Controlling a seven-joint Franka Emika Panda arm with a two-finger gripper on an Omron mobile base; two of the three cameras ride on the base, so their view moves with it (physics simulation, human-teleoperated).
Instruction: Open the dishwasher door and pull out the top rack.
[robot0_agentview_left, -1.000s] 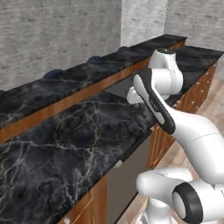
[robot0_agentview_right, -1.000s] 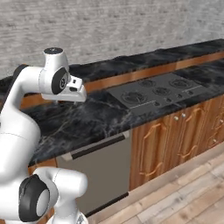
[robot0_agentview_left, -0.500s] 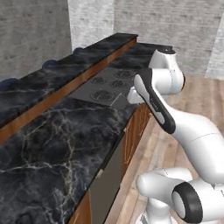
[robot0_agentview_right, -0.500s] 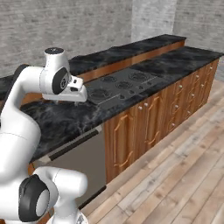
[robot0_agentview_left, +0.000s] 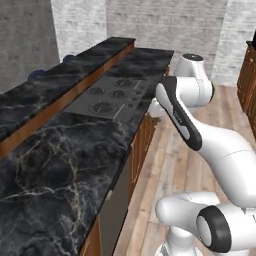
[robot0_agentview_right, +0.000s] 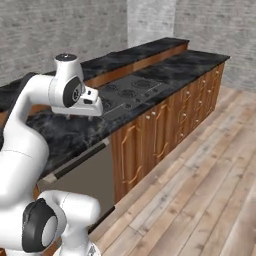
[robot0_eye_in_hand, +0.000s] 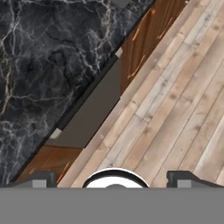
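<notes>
The dishwasher door (robot0_agentview_right: 89, 176) is a flat grey-brown panel under the black marble counter (robot0_agentview_right: 70, 132), shut, with a dark handle bar (robot0_agentview_right: 80, 161) along its top. In the left base view the dishwasher door (robot0_agentview_left: 118, 199) shows edge-on below the counter lip. It runs diagonally in the hand view as the dishwasher door (robot0_eye_in_hand: 94, 109). The top rack is hidden behind it. My gripper (robot0_agentview_right: 89, 111) hangs over the floor just in front of the counter, well above the door and apart from it. Seen from the hand, the gripper (robot0_eye_in_hand: 113, 180) is open with nothing between its fingertips (robot0_eye_in_hand: 41, 179).
A cooktop (robot0_agentview_right: 127, 92) is set in the counter right of the dishwasher. Reddish wooden cabinet doors (robot0_agentview_right: 150, 135) flank the door. A raised marble ledge (robot0_agentview_left: 65, 75) runs along the back. Plank floor (robot0_agentview_right: 200, 175) stretches out in front.
The whole scene has swung across both base views, so the base and cameras have moved. The arm keeps its pose and the gripper stays open.
</notes>
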